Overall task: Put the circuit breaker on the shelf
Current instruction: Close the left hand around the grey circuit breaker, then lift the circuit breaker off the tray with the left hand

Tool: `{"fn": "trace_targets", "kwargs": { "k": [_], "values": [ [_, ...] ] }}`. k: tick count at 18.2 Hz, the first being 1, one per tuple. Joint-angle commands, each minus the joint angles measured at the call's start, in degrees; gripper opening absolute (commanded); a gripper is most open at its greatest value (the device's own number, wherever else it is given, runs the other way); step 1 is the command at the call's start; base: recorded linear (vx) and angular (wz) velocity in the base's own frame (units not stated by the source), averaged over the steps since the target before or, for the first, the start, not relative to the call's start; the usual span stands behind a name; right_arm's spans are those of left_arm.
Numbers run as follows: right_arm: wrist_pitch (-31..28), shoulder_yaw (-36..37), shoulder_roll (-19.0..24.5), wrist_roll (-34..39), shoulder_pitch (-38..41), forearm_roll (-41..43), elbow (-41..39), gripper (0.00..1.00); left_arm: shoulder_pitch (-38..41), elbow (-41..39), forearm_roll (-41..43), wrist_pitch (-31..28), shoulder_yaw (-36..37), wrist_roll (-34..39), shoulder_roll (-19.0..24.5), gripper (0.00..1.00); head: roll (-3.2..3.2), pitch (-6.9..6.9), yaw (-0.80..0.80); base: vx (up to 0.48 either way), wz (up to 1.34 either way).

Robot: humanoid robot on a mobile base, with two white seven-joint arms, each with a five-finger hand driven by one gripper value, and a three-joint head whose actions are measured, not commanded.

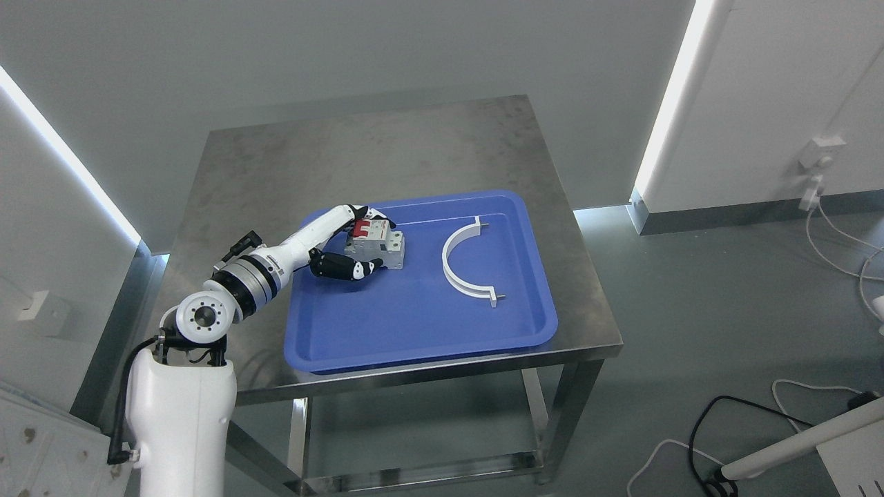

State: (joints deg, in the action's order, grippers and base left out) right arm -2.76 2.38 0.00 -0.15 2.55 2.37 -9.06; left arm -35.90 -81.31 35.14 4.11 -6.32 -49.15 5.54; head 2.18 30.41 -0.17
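A metal table point(428, 148) stands in a grey room, seen from above. On it lies a blue tray point(414, 324). The left arm reaches in from the lower left, and its hand point(349, 241) wraps around a breaker point(376, 245), fingers over the top and thumb along the near side, grasping it. The grey breaker, with a red switch, sits in the tray's left rear part. A white curved clamp point(466, 259) lies to its right, apart from it.
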Motion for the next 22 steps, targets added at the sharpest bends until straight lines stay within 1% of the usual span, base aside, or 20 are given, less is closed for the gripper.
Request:
{"fn": "trace_targets", "kwargs": {
  "k": [1,4,7,10,12,14,15,17,18,19,22],
  "values": [
    [0.0,0.0,-1.0,0.0,0.0,0.0,0.0,1.0,-0.1,2.5,0.4,1.7,-0.7,0.0,-0.4,0.39,0.0,0.0,0.0,0.0,0.0],
    [0.0,0.0,-1.0,0.0,0.0,0.0,0.0,1.0,-0.1,3.1,0.4,4.1,-1.9,-0.1,-0.6,0.28,0.0,0.0,0.0,0.0,0.0],
    [0.0,0.0,-1.0,0.0,0.0,0.0,0.0,1.0,-0.2,3.3,0.3,6.5,-4.1,-0.1,-1.8,0.16,0.0,0.0,0.0,0.0,0.0],
    [0.0,0.0,-1.0,0.0,0.0,0.0,0.0,1.0,-2.6,3.1,-0.7,9.2,-8.8,-0.2,-4.5,0.12,0.0,0.0,0.0,0.0,0.0],
    [0.0,0.0,-1.0,0.0,0.0,0.0,0.0,1.0,-4.4,1.9,-4.0,9.6,-12.7,0.1,-4.5,0.11,0.0,0.0,0.0,0.0,0.0],
    [0.0,0.0,-1.0,0.0,0.0,0.0,0.0,1.0,-4.8,-0.2,-8.8,9.6,-14.1,1.9,-4.5,0.1,0.0,0.0,0.0,0.0,0.0],
    [0.0,0.0,-1.0,0.0,0.0,0.0,0.0,1.0,-4.8,-1.3,-10.8,9.9,-15.1,4.9,-4.5,0.11,0.0,0.0,0.0,0.0,0.0],
    [0.0,0.0,-1.0,0.0,0.0,0.0,0.0,1.0,-4.3,-2.6,-17.5,11.7,-15.9,14.6,-4.5,0.11,0.0,0.0,0.0,0.0,0.0],
    [0.0,0.0,-1.0,0.0,0.0,0.0,0.0,1.0,-3.7,-3.1,-19.7,12.5,-15.9,17.6,-4.5,0.11,0.0,0.0,0.0,0.0,0.0],
    [0.0,0.0,-1.0,0.0,0.0,0.0,0.0,1.0,-2.3,-4.0,-21.4,12.9,-15.7,20.5,-4.5,0.12,0.0,0.0,0.0,0.0,0.0],
    [0.0,0.0,-1.0,0.0,0.0,0.0,0.0,1.0,2.7,-7.5,-22.7,14.3,-15.4,28.4,-4.5,0.13,0.0,0.0,0.0,0.0,0.0]
  ]
}}
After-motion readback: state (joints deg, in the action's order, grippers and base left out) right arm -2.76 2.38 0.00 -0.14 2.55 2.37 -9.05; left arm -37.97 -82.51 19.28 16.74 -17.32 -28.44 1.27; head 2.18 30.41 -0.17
